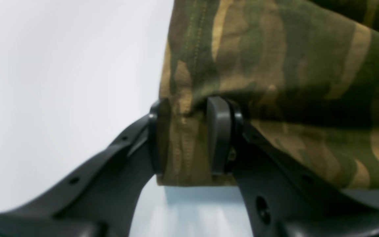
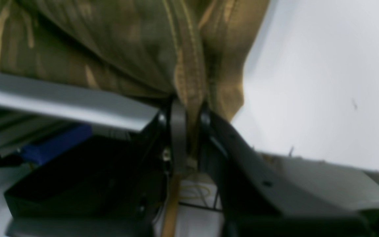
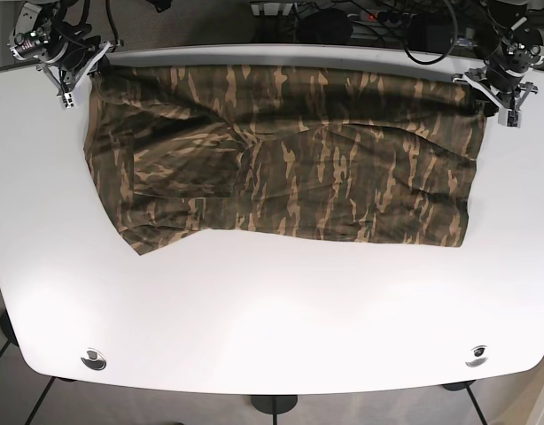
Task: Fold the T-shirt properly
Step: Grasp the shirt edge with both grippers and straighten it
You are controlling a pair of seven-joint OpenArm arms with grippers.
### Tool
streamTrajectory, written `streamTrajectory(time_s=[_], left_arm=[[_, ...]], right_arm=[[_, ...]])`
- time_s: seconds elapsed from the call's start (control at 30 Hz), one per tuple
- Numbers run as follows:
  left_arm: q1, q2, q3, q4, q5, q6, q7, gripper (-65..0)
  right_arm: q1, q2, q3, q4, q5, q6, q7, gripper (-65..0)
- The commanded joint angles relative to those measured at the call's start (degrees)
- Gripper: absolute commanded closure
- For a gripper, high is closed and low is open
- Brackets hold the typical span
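The camouflage T-shirt (image 3: 290,159) lies stretched wide across the far half of the white table (image 3: 272,310), partly folded, with a sleeve lying over its left part. My left gripper (image 3: 489,93) is at the shirt's far right corner. The left wrist view shows the left gripper (image 1: 184,108) partly open on the stitched hem of the T-shirt (image 1: 275,59). My right gripper (image 3: 77,84) is at the far left corner. In the right wrist view, the right gripper (image 2: 191,108) is shut on a bunched seam of the T-shirt (image 2: 127,39), lifted just past the table's edge.
Cables and equipment (image 3: 343,13) sit beyond the far edge. Two round fittings (image 3: 93,359) (image 3: 475,355) mark the front corners. In the right wrist view, a blue object (image 2: 54,144) and a black box (image 2: 84,177) lie below the table's rim.
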Motion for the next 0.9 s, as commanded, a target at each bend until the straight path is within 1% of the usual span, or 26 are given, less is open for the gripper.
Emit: streamTrajectory(time_s=[0.03, 0.07, 0.1, 0.13, 0.23, 0.27, 0.3, 0.33, 0.37, 0.43, 0.47, 0.53, 0.57, 0.63, 0.7, 0.77, 0.8, 0.83, 0.9], left_arm=[[1.92, -0.56, -0.44, -0.06, 2.93, 0.99, 3.19, -16.5], [2.80, -0.82, -0.44, 0.03, 2.84, 0.99, 3.19, -16.5], [3.24, -0.91, -0.44, -0.06, 2.84, 0.99, 3.19, -16.5], [4.21, -0.91, -0.44, -0.06, 2.93, 0.99, 3.19, -16.5], [5.79, -0.91, -0.44, 0.03, 2.84, 0.99, 3.19, -16.5], [6.49, -0.91, -0.44, 0.12, 2.84, 0.99, 3.28, -16.7], [7.02, -0.91, -0.35, 1.00, 2.84, 0.99, 3.28, -17.1], [7.28, -0.73, -0.35, 2.40, 2.93, 0.99, 3.37, -19.7], [7.72, -0.56, -0.35, 4.07, 2.93, 0.99, 4.42, -24.0], [7.81, -0.56, -0.44, 7.76, 2.76, 0.99, 7.94, -31.5], [7.81, -0.56, -0.79, 10.23, 2.76, 0.99, 9.43, -33.3], [7.55, -0.47, -1.41, 15.41, 2.49, 0.99, 11.98, -34.2], [7.28, -0.47, -0.97, 17.79, 1.35, 0.99, 12.86, -34.2], [6.05, -0.82, 0.09, 21.74, -2.08, 0.99, 14.44, -34.2], [2.62, -1.00, 0.53, 24.20, -3.75, 0.99, 15.94, -34.0], [-2.03, -1.00, 0.61, 24.47, -3.66, 0.99, 16.29, -33.9], [-5.29, -1.00, 0.70, 24.03, -3.66, 0.99, 16.29, -34.0], [-8.89, -1.00, 1.85, 22.45, -3.66, 0.99, 16.29, -33.9], [-13.46, -2.05, 4.75, 19.28, -2.78, 0.99, 16.03, -33.9]], right_arm=[[-1.34, 0.99, 0.49, 2.74, -0.03, -0.14, -0.52, -2.7], [-2.05, 0.99, 0.49, 4.06, -0.03, -0.14, -0.78, -2.9], [-2.57, 0.99, 0.40, 4.58, -0.03, -0.14, -0.96, -5.5], [-2.93, 0.99, 0.40, 4.67, -0.03, -0.23, -0.96, -13.0], [-3.19, 0.99, 0.49, 4.94, -0.03, -0.23, -0.96, -30.4], [-3.19, 0.99, 0.49, 5.02, -0.03, -0.23, -0.96, -35.4], [-3.19, 0.99, 0.49, 5.02, -0.03, -0.23, -0.96, -36.8], [-3.19, 0.99, 0.58, 5.29, -0.03, -0.23, -0.96, -37.3], [-3.19, 0.99, 0.76, 6.26, 0.06, -0.14, -0.96, -37.3], [-3.19, 0.99, 0.76, 9.07, 0.06, -0.14, -0.96, -37.4], [-3.19, 0.99, 0.76, 10.21, 0.32, -0.14, -0.96, -37.4], [-2.57, 1.26, 0.84, 10.56, 2.87, -0.14, -0.87, -37.4], [-1.61, 1.43, 0.84, 10.56, 4.11, -0.32, -0.61, -37.4], [2.00, 1.52, 0.93, 10.30, 4.63, -0.67, -0.61, -37.3], [7.36, 1.52, 0.76, 8.19, 4.19, -0.76, -0.87, -37.3], [12.72, 1.26, 0.49, 5.64, 1.47, -0.76, -0.87, -37.6], [17.38, 0.99, -0.30, 3.44, -2.14, -0.76, -0.87, -37.6], [22.30, 0.99, -2.41, 0.63, -5.65, -0.67, -0.61, -37.6], [28.46, 0.99, -5.05, -3.77, -9.35, -0.58, -0.34, -37.6]])
